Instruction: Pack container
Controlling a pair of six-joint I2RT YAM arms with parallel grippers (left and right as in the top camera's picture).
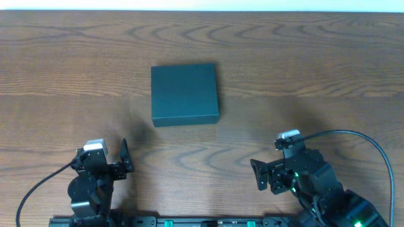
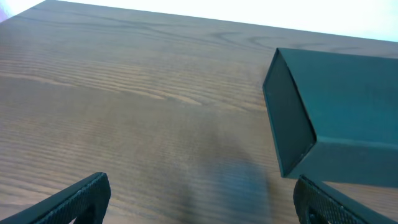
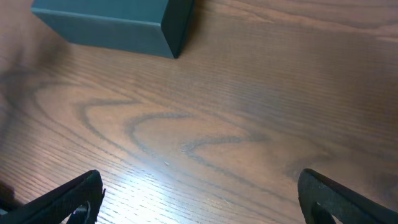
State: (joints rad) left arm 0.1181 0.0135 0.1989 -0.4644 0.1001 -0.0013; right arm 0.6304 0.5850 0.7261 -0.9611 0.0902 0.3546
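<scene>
The container (image 1: pixel 184 94) is a dark teal-black square box with its lid shut, lying flat in the middle of the wooden table. It shows at the right in the left wrist view (image 2: pixel 336 118) and at the top left in the right wrist view (image 3: pixel 118 22). My left gripper (image 2: pixel 199 202) is open and empty, near the front edge, below and left of the container (image 1: pixel 113 161). My right gripper (image 3: pixel 199 199) is open and empty, near the front right (image 1: pixel 278 170). No snack packets are in view.
The wooden table (image 1: pixel 315 75) stretches to the far edge along the top of the overhead view. A black cable (image 1: pixel 372 148) loops by the right arm, and another (image 1: pixel 38 186) by the left arm.
</scene>
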